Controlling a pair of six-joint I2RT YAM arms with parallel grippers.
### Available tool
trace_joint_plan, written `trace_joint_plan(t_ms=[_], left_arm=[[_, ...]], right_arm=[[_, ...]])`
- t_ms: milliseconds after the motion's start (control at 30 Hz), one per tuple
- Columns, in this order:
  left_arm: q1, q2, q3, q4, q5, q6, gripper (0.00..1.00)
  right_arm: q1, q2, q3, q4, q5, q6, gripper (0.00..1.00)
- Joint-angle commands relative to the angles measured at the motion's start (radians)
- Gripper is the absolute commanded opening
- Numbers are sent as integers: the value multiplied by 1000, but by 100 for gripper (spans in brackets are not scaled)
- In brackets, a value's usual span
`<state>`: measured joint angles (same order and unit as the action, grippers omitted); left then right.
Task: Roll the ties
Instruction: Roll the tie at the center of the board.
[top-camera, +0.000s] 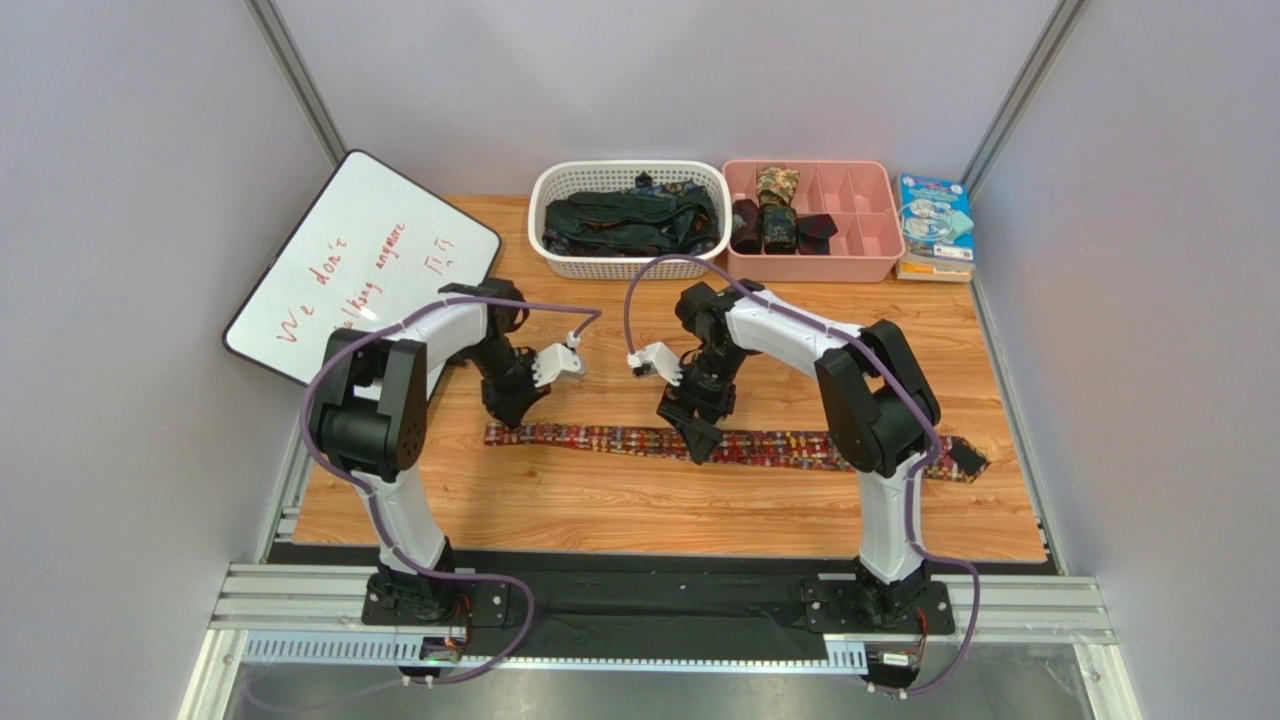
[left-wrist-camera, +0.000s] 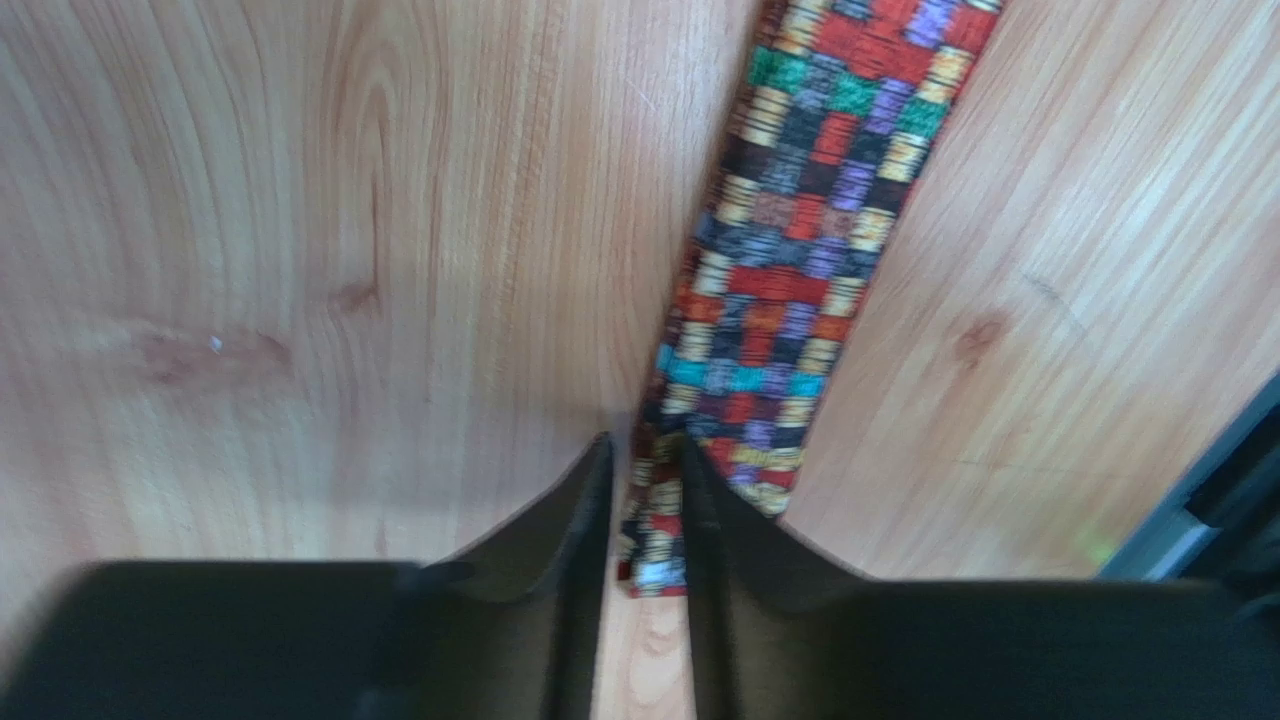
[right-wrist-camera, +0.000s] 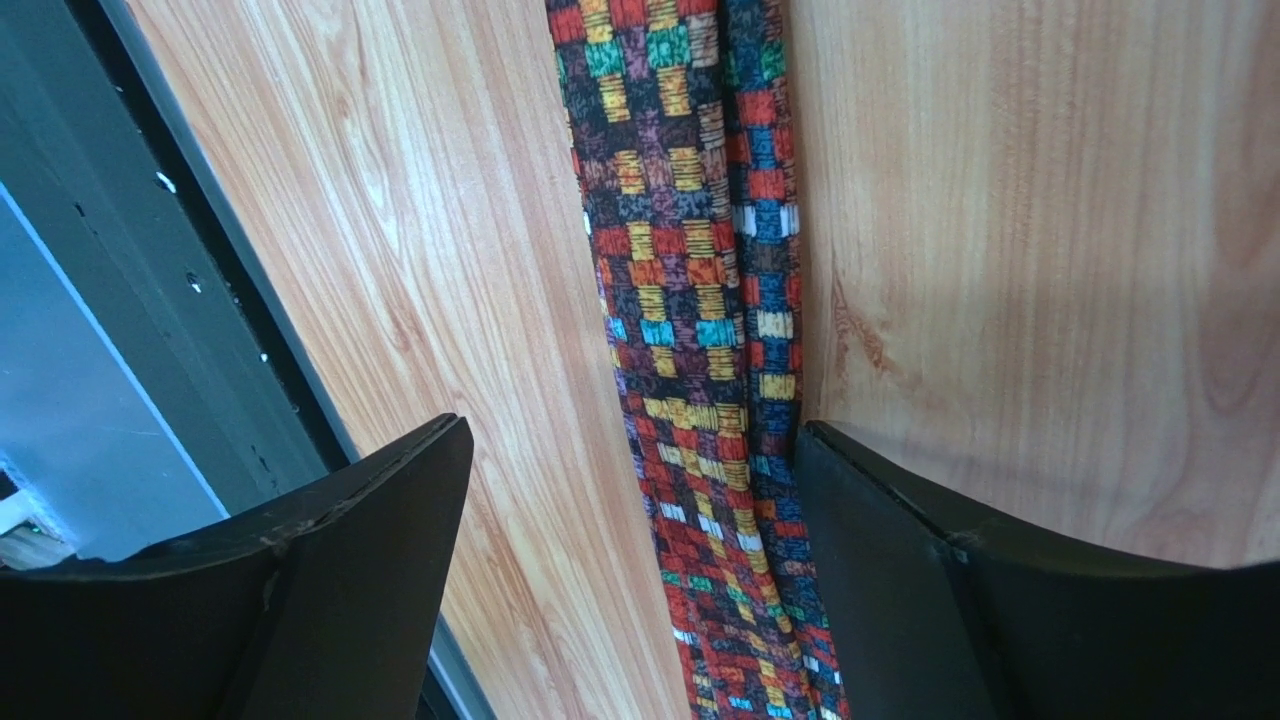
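**Patterned tie flat on the table, running left to right, with a gripper at its left end and another over its middle**

Seen from above, the patterned tie (top-camera: 781, 447) lies stretched out flat on the wooden table (top-camera: 646, 518). Its long axis runs left to right, roughly parallel to the near edge. The narrow end points left. The wide end lies at the far right, past the right arm's base, with a dark corner turned up.

Your left gripper (left-wrist-camera: 645, 446) sits right at the narrow left end. In its wrist camera the two fingers are drawn close with only a thin slit between them. The very tip of the tie lies in that slit, and the tie runs straight away from the fingers. You cannot tell from these views whether the fingers are pinching the cloth or only resting beside it.

Your right gripper (right-wrist-camera: 631, 435) hangs low over the middle of the tie with its fingers spread wide. The tie passes between them, closer to one finger than the other, and neither is clamped on it.

The left arm is the one nearer the end where a roll would likely begin, and rolling from there would travel rightward along the tie's length.

At the far edge, a white basket (top-camera: 559, 258) holds dark ties (top-camera: 631, 222) in a loose heap. Just to its right, a pink tray (top-camera: 887, 270) holds rolled ties (top-camera: 777, 203).
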<state>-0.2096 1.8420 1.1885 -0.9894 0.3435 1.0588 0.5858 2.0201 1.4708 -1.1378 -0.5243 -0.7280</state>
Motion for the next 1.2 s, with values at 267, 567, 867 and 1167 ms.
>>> trace_joint_plan(t_ms=[267, 567, 867, 1167], left_arm=[[177, -202, 49, -84, 218, -104, 58], [320, -342, -81, 12, 336, -546, 62], [315, -463, -133, 162, 387, -882, 67], [271, -523, -210, 245, 270, -1210, 67]], right_arm=[[16, -116, 126, 129, -150, 306, 67], [69, -78, 57, 369, -160, 685, 52], [56, 2, -56, 311, 15, 543, 50], [-78, -23, -133, 150, 112, 342, 48]])
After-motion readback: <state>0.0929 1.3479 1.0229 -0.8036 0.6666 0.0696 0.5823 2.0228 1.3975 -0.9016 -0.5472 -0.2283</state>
